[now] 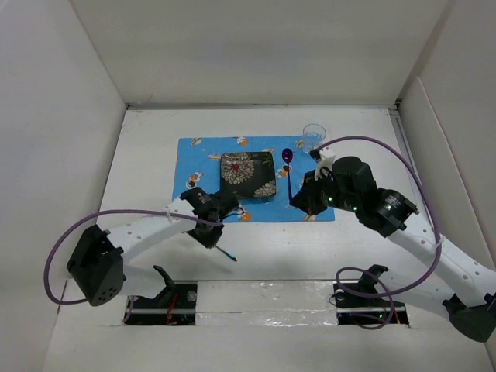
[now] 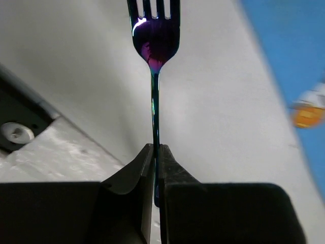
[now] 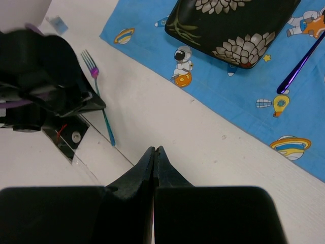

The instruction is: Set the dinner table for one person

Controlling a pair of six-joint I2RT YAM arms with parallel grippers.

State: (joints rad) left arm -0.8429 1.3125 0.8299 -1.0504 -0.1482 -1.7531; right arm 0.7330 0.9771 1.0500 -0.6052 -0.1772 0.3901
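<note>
The white dinner table (image 1: pixel 147 155) carries a blue cartoon-print mat (image 1: pixel 198 159) with a dark floral square plate (image 1: pixel 246 176) on it. A purple spoon (image 1: pixel 287 160) lies on the mat right of the plate, and a clear glass (image 1: pixel 314 136) stands behind it. My left gripper (image 1: pixel 211 232) is shut on an iridescent fork (image 2: pixel 155 46) near the mat's front edge; its handle sits between the jaws (image 2: pixel 156 148). My right gripper (image 1: pixel 299 204) is shut and empty over the table by the mat's front edge (image 3: pixel 154 150). The fork (image 3: pixel 99 96) also shows in the right wrist view.
White panels wall the table on the left, back and right. Two slots with hardware (image 1: pixel 163 298) lie at the near edge beside the arm bases. Purple cables (image 1: pixel 70 240) loop from both arms. The left gripper (image 3: pixel 51 76) fills the left of the right wrist view.
</note>
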